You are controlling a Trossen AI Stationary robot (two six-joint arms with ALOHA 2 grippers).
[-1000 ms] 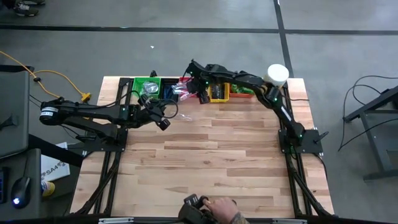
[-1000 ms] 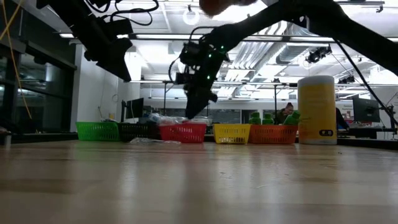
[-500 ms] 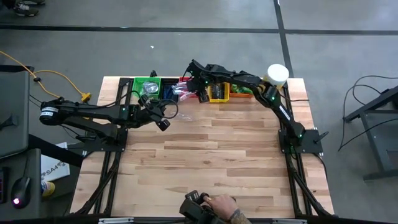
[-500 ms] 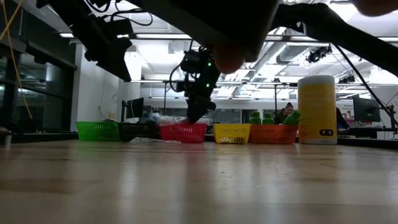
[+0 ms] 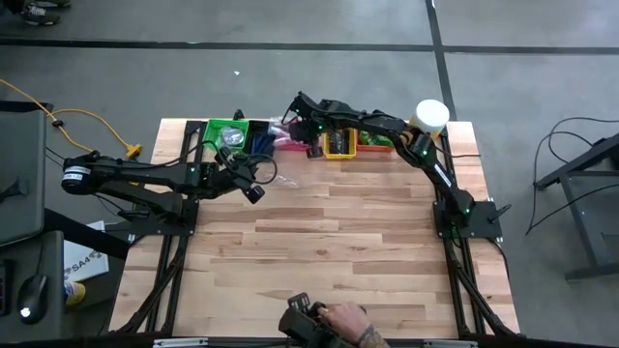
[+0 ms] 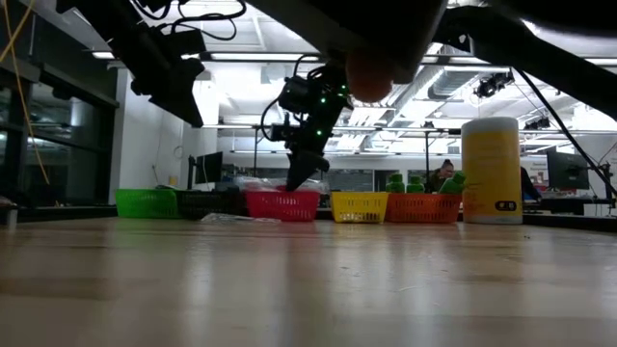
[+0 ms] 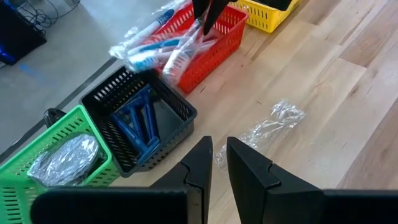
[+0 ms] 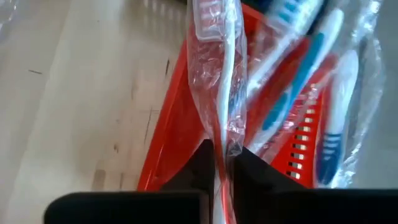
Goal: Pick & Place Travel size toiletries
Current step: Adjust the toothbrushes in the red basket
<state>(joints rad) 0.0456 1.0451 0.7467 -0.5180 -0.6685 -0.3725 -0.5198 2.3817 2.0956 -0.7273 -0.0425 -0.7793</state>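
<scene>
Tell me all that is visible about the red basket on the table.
The red basket is a small rectangular bin of slotted plastic, standing upright at the table's far edge, between a black basket and a yellow basket. It holds clear-wrapped toothbrushes that stick out over its rim. The right gripper reaches into it, shut on one wrapped toothbrush.

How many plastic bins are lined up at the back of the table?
5, in one row: green bin, black bin, red bin, yellow bin, orange bin. Others may hide behind the arms.
</scene>
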